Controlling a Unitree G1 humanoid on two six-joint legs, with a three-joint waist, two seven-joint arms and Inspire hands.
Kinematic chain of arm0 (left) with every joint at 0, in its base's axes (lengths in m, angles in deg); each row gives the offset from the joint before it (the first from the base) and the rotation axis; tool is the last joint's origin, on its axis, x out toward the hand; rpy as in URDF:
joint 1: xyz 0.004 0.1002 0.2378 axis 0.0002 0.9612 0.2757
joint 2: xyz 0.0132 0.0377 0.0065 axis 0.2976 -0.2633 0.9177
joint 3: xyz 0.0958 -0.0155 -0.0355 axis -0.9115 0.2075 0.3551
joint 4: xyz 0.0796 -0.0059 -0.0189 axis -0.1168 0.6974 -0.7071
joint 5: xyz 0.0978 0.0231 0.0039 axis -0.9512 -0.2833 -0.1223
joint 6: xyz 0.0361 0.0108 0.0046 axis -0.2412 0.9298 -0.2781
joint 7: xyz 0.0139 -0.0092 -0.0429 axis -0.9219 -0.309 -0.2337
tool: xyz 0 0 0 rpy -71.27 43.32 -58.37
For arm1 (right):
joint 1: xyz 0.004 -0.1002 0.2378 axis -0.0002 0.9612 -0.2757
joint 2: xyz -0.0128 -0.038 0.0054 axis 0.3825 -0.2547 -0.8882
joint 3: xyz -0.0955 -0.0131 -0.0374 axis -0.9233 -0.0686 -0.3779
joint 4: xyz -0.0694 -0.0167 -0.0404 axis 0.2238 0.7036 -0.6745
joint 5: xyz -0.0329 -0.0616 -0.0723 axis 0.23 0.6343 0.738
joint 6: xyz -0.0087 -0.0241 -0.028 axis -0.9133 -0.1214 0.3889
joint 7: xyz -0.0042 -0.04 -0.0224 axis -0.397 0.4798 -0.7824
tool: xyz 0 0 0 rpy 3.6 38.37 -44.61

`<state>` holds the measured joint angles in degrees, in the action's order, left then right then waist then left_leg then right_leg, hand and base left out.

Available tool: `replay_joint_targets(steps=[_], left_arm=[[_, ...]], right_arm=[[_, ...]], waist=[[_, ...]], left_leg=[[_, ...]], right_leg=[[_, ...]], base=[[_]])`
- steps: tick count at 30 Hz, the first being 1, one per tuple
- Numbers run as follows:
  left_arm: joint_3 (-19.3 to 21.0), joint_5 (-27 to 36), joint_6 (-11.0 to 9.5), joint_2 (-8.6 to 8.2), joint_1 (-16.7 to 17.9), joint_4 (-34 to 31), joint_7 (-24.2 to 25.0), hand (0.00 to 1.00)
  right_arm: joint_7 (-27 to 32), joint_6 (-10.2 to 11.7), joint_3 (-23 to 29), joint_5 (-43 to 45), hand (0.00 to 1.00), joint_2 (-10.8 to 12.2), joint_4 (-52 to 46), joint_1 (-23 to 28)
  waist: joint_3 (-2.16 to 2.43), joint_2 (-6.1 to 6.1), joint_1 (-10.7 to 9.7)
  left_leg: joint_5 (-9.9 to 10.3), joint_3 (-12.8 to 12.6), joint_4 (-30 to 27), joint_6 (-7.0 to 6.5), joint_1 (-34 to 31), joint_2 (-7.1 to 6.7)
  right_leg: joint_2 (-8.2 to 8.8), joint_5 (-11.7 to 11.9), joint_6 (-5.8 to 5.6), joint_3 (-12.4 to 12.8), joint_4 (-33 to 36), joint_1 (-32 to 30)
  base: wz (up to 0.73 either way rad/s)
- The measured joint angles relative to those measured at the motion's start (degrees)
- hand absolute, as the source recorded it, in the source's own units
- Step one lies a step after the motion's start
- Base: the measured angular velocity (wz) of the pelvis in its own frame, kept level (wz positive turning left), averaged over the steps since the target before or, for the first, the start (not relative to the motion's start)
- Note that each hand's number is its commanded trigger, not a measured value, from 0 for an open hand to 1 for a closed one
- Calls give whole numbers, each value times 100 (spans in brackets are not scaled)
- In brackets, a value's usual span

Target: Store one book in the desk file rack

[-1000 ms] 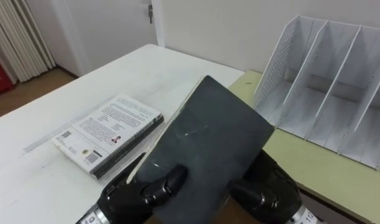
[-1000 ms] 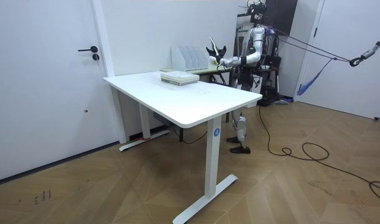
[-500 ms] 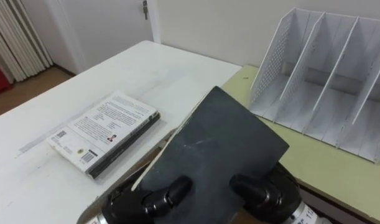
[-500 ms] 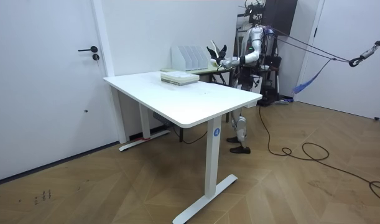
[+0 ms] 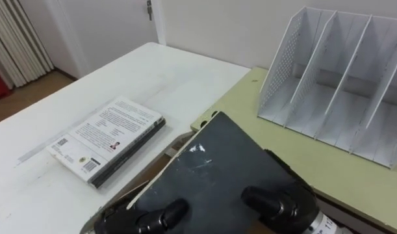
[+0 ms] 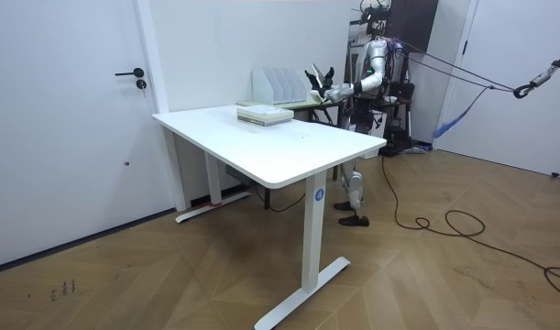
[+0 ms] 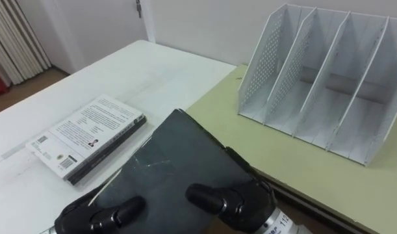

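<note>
White table [image 5: 153, 71] on the left, set against a pale green desk [image 5: 328, 162] on the right, plain wall behind both. On the green desk, near the wall, a white file rack [image 5: 334, 78] with upright dividers and a perforated side panel. Flat on the white table, a small stack of books [image 5: 110, 136], light cover up. Low in the foreground, over the seam where the two surfaces meet, a dark book [image 5: 217, 175] held up off the tabletops, cover up and tilted, far corner aimed toward the rack but well short of it. Held at its near edge from both sides: left hand [image 5: 146, 218] gripping the lower left corner, thumb curled over the cover; right hand [image 5: 276, 201] open, just supporting the lower right, thumb over the cover, other fingers of both tucked out of sight beneath the book. From across the room, standing upright at the far end of the white table beside the green desk, both arms stretched forward, book raised between the hands just to the room view's right of the rack. White door [image 6: 78, 119] with a dark handle on the room view's left, wooden floor [image 6: 426, 266] below.
</note>
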<state>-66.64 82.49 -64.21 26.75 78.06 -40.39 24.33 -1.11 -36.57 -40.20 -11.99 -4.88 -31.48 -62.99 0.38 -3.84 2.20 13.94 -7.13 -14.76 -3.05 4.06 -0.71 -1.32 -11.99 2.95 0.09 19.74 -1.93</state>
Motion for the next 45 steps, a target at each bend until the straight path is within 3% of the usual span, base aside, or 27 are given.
replay_joint_targets(steps=[1,2,9,16,25,34,36,37,39,45], left_arm=[[0,5,24,35,2,28,0,100],[0,9,42,56,2,74,1,100],[0,-19,85,71,186,240,146,100],[-44,-36,106,91,199,230,442,100],[-51,-36,107,91,197,224,526,100],[-18,-36,106,95,154,62,468,100],[-19,-37,105,95,138,54,468,71],[-19,-39,105,106,119,54,467,65],[-19,-44,100,128,89,35,444,0],[55,-117,-69,212,86,52,140,0]], right_arm=[[0,-21,1,-6,60,-18,0,0],[0,-76,1,-10,100,-28,0,0],[8,-231,38,89,100,-134,0,11],[162,-241,138,163,100,-144,1,12],[225,-209,111,176,100,-140,0,11],[190,-60,126,170,100,-106,-16,11],[179,-33,122,176,100,-101,-44,11],[179,-18,123,176,100,-100,-44,11],[178,36,116,204,100,-87,-44,11],[161,102,112,478,100,-92,-43,31]], waist=[[0,0,1],[1,2,3],[8,17,4],[28,6,127],[8,52,277],[20,118,271],[18,139,264],[16,157,264],[1,182,254],[-24,176,224]], left_leg=[[0,-3,-2,0,1,0],[0,-11,-1,0,8,0],[6,-16,-2,6,16,1],[7,-16,-2,7,27,4],[9,-13,-4,9,51,5],[44,10,-99,17,-42,20],[44,10,-97,17,-39,20],[44,10,-97,17,-39,21],[45,10,-97,18,-38,22],[54,10,-96,13,-29,22]], right_leg=[[1,-1,0,1,-2,-1],[3,-4,-2,4,3,1],[3,-11,1,4,14,27],[3,-10,2,-6,8,49],[2,-11,2,-6,2,64],[-3,-9,3,-29,4,-5],[-5,-9,3,-27,4,-3],[-6,-9,3,-27,3,0],[-8,-8,4,-27,-2,1],[-11,-6,2,-28,-13,22]], base=[[0],[0],[0],[0],[0],[0],[0],[0],[0],[0]])
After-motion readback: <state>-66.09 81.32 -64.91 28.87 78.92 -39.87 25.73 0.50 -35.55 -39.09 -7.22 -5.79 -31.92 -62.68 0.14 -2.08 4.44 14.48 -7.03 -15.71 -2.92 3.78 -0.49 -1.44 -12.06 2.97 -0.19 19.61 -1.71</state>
